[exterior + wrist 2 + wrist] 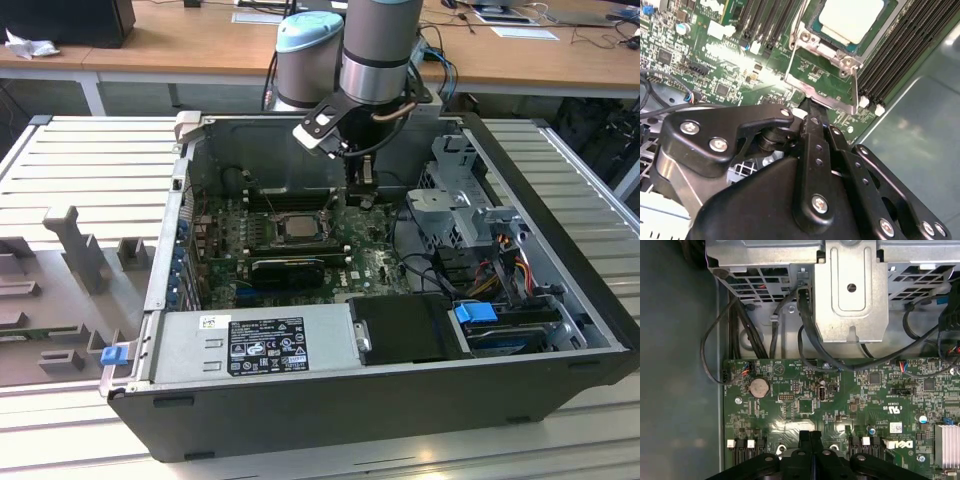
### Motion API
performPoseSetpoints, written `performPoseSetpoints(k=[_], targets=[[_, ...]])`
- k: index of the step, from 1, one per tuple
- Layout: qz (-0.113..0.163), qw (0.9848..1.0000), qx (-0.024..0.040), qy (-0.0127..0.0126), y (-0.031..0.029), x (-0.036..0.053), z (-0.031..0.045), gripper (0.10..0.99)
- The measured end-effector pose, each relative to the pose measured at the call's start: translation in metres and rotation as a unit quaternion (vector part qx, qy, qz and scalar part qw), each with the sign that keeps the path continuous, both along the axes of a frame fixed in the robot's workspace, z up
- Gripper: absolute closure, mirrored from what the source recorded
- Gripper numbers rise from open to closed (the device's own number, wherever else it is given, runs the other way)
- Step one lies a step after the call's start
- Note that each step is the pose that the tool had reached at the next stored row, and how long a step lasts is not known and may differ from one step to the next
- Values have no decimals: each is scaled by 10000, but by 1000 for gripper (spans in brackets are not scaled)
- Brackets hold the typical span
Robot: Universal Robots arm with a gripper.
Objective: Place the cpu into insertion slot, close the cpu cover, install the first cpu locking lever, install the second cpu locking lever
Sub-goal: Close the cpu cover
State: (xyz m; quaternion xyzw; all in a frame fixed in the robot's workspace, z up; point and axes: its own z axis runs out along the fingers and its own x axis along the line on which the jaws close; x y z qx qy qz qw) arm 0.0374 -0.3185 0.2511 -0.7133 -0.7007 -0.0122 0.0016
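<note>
Already seated, the cpu (297, 226) lies in its slot (268, 228) under a raised cover.
Exterior view: the arm (378, 50) reaches into the open case (300, 420), and the gripper (362, 192) hangs at upper middle of the frame, near the slot on the exterior view's right, while the cpu shows near centre as a pale square. Second wrist view: the cpu (852, 17) looks silvery-beige and level in the dark-framed slot. The cover (822, 75), a thin silvery windowed frame, stands tilted up off it, and the fingers (815, 130) are pressed together, tip at its free edge, nothing visible between them. First wrist view: the closed fingers (804, 440) hover over green board (790, 405). Closing the cover seems the step in hand, and it calls for pressing that frame flat over the chip.
</note>
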Motion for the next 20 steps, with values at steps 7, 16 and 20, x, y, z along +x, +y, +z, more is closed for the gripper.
performPoseSetpoints(k=[7, 16, 20], targets=[[4, 10000, 1, 0, 0, -264, -6, 980], [71, 10000, 1, 0, 0, -417, -145, 980], [102, 9999, 33, 12, 1, -563, -167, 980]])
